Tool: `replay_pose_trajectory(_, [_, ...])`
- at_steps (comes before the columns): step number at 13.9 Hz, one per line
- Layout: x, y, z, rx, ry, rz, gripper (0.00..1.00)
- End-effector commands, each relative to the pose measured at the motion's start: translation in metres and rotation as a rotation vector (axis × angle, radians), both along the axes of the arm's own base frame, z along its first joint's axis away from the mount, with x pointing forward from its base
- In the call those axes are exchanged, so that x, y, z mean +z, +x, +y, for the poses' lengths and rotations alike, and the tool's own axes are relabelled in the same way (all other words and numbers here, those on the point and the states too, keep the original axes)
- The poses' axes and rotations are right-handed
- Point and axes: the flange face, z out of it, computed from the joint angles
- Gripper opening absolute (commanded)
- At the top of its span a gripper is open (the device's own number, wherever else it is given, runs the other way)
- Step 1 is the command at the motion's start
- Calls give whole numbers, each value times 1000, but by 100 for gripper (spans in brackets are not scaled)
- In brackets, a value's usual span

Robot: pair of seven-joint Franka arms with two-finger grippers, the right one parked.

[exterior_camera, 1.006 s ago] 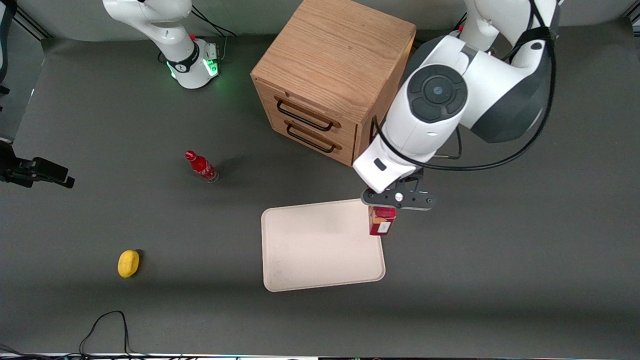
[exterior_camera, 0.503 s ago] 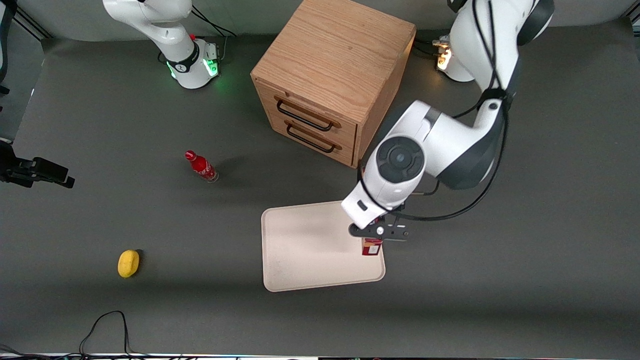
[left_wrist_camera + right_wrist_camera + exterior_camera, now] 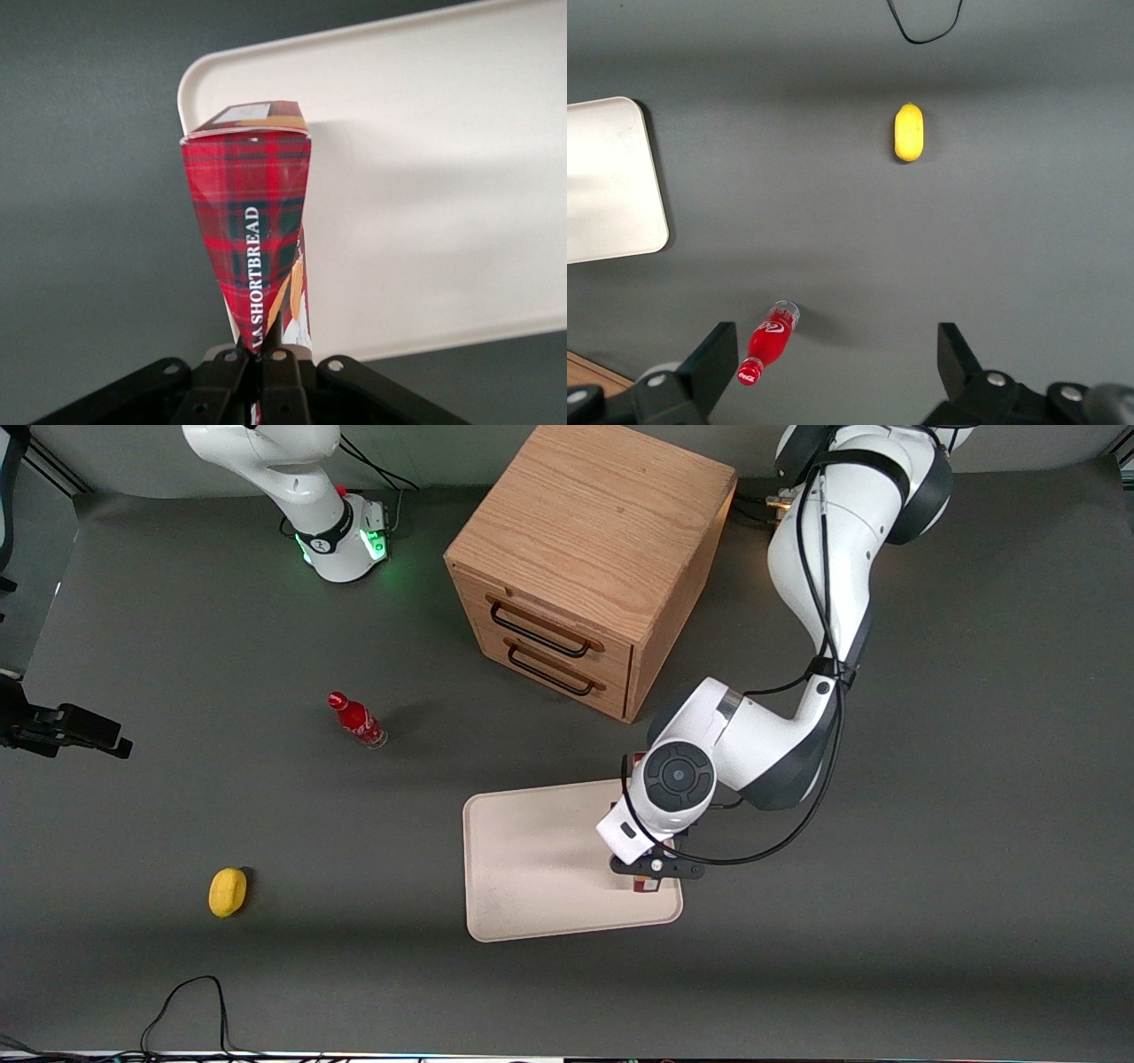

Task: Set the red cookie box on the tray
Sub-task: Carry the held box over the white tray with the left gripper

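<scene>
Left arm: reaches from its base near the wooden cabinet (image 3: 589,567) down toward the front camera, elbow bent, wrist pointing straight down over the tray (image 3: 532,868).
End effector (image 3: 654,871): low over the tray's corner nearest the working arm's end of the desk (image 3: 930,886), fingers clamped on the red cookie box (image 3: 252,235).
Red cookie box: held upright by its top, hanging lengthwise below the fingers, its lower end over the tray's corner; whether it touches the tray cannot be told.
Tray: flat on the desk, nearer the front camera than the cabinet.
Red bottle (image 3: 357,720): upright, toward the parked arm's end.
Yellow lemon (image 3: 227,892): on the desk, nearer the front camera than the bottle.
</scene>
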Motion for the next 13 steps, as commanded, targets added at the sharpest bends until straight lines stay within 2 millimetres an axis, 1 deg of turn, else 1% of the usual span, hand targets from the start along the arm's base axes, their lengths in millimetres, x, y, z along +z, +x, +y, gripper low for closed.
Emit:
replay_pose_trajectory(1, [-10,10,2,49,3,-49,0])
replay_pose_trajectory(4, [-27,10,5,55,15,-33,0])
replay_pose_trajectory(6, [-37,6,4,54,21,-13,0])
replay_pose_trajectory(8, [-38,5,3,65,21,-9,0])
replay_pose_trajectory(9, [-40,5,4,65,25,-7,16])
replay_pose_trajectory(10, [-41,5,3,65,26,-8,59])
replay_pose_trajectory(11, [-42,5,3,64,29,-9,83])
replay_pose_trajectory(12, [-42,5,4,63,30,-9,96])
replay_pose_trajectory(13, [-42,5,5,65,30,-9,100])
